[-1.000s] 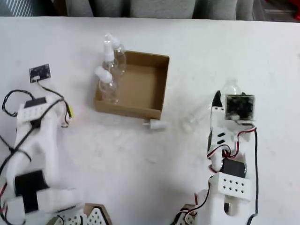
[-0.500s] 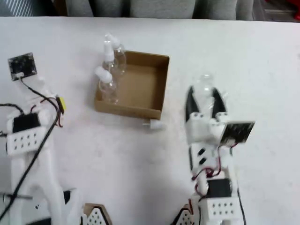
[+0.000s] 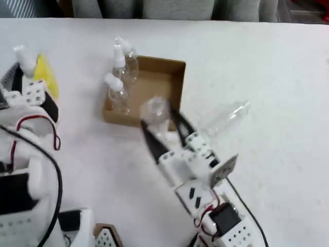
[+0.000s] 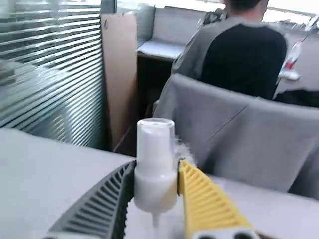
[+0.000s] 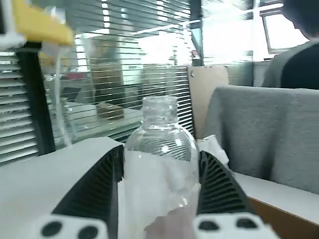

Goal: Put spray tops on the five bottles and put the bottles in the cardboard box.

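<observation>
The uncapped clear plastic bottle (image 5: 159,149) stands upright, clenched in the right hand (image 3: 158,119). The white spray top (image 4: 155,144) is pinched in the left hand (image 4: 156,178), raised well apart. Capping well likely means steadying the bottle and lining tube over neck. Just beyond the right hand sits the brown cardboard box (image 3: 172,92) holding three capped bottles (image 3: 119,87); another bare bottle (image 3: 226,117) lies beside it on the white counter (image 3: 267,62).

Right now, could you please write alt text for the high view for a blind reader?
The right pincer grips a clear, capless plastic bottle by the brown cardboard box; the left pincer holds a white spray top. Three spray-topped clear bottles stand at the box's left side; another bottle lies to its right.
</observation>
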